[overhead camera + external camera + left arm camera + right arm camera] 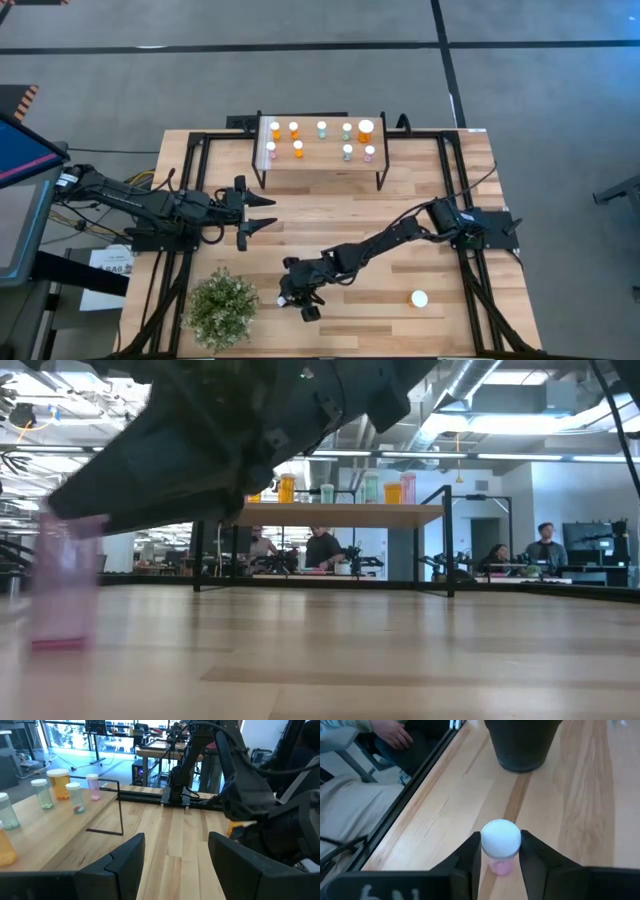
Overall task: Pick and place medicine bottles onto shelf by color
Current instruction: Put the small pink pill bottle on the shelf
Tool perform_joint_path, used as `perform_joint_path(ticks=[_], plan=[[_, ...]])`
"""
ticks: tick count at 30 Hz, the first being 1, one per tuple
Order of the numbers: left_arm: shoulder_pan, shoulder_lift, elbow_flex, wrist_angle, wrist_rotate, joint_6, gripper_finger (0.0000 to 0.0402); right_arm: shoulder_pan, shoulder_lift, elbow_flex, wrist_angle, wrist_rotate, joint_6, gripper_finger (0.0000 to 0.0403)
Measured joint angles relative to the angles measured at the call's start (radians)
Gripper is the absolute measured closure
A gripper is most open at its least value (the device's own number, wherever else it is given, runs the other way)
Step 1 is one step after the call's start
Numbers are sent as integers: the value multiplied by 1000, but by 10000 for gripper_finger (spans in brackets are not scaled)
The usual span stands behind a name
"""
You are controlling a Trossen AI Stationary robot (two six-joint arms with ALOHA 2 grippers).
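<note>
Reaching low over the near part of the surface (400, 215), my right pincer (500, 851) stood with its fingers (471, 855) set on either side of a pink medicine bottle (500, 845), touching its white cap, just beside the potted plant (221, 306). My left pincer (262, 212) waited with fingers spread in front of the shelf (320, 165), which carried nine bottles (322, 129). One more white-capped bottle (419, 298) stood apart to the right.
</note>
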Motion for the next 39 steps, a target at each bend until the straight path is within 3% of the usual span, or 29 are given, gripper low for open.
perform_joint_path(ticks=[9,14,26,33,39], plan=[[-21,-61,9,-13,6,6,195,-47,-158,-1,-232,15,-70,272],[-57,-93,9,-31,-12,14,195,-113,-309,-74,-325,59,-112,277],[-76,-91,9,-18,-35,33,195,-427,-717,-370,-249,194,-134,267],[-76,-91,9,-19,-57,33,195,-607,-733,-382,-183,208,-142,266],[-76,-91,9,-23,-60,37,195,-687,-680,-383,-166,181,-145,266]])
